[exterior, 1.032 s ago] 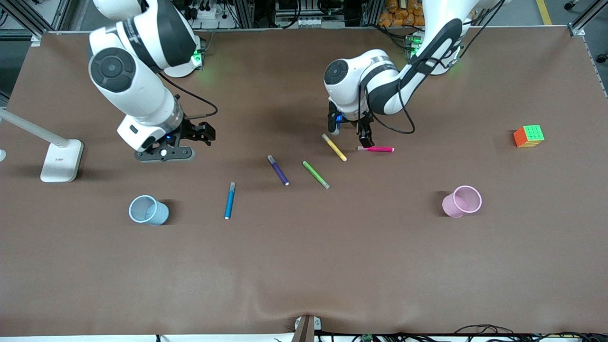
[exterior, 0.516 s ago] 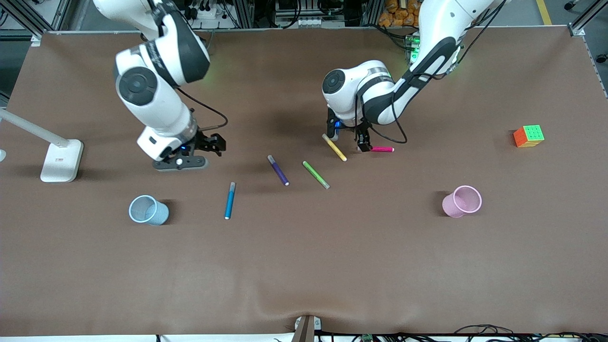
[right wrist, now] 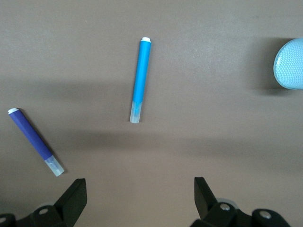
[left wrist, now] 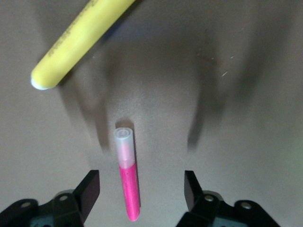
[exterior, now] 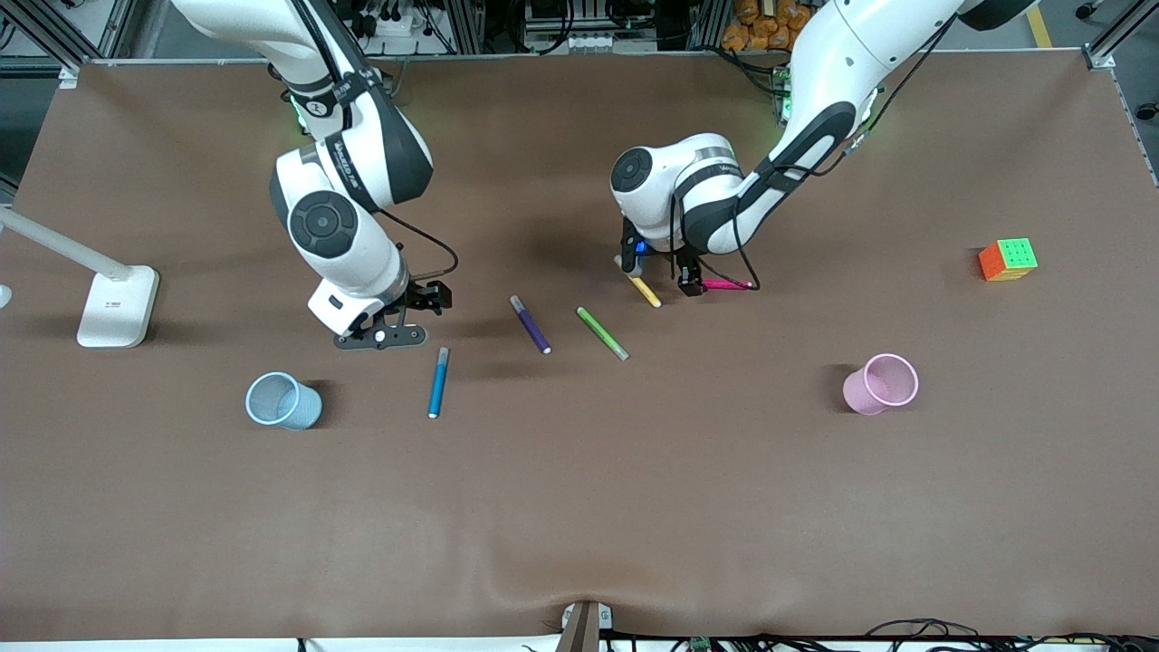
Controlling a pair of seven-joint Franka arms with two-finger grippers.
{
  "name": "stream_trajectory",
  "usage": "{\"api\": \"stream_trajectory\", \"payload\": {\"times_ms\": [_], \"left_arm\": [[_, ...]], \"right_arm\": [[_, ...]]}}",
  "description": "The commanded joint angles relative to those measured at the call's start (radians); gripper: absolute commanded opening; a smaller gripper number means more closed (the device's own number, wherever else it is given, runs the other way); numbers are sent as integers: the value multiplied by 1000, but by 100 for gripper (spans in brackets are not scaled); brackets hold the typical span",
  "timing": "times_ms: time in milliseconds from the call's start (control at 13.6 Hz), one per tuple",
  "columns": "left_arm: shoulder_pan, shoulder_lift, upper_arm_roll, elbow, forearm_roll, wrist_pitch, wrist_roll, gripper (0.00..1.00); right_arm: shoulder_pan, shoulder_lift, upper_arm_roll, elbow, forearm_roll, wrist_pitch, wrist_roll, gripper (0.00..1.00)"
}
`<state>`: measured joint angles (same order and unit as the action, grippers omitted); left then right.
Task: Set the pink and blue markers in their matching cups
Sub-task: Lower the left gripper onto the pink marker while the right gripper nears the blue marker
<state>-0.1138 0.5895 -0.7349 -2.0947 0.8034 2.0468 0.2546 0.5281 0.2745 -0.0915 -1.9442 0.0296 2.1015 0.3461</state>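
Note:
The pink marker (exterior: 726,284) lies on the table, its pale cap end under my left gripper (exterior: 664,274). In the left wrist view the marker (left wrist: 128,182) lies between the open fingers (left wrist: 90,189) with gaps on both sides; my left gripper (left wrist: 142,191) is low over it. The blue marker (exterior: 438,382) lies nearer the camera than my right gripper (exterior: 426,303), which is open and empty above the table. The right wrist view shows the blue marker (right wrist: 141,80) ahead of that gripper (right wrist: 140,194). The blue cup (exterior: 282,400) and pink cup (exterior: 881,384) stand toward opposite table ends.
A yellow marker (exterior: 645,288) lies close beside my left gripper, and shows in the left wrist view (left wrist: 78,42). A green marker (exterior: 602,332) and a dark purple marker (exterior: 531,324) lie mid-table. A colour cube (exterior: 1008,259) and a white lamp base (exterior: 118,306) sit at the table ends.
My right arm has swung toward the middle of the table and down, closer to the blue marker. My left gripper has sunk lower over the pink marker's cap end.

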Motion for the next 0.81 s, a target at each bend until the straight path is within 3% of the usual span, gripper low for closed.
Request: {"api": "stream_trajectory", "payload": {"times_ms": [0,737], "left_arm": [[-13,21,2,16,36,-4,-17,75],[-24,30,11,24,48,-14,-29,64]], "right_arm": [[-7,40,-2,17,10,37,4,100],[29,279,-5,103,-7,235,16,100]]}}
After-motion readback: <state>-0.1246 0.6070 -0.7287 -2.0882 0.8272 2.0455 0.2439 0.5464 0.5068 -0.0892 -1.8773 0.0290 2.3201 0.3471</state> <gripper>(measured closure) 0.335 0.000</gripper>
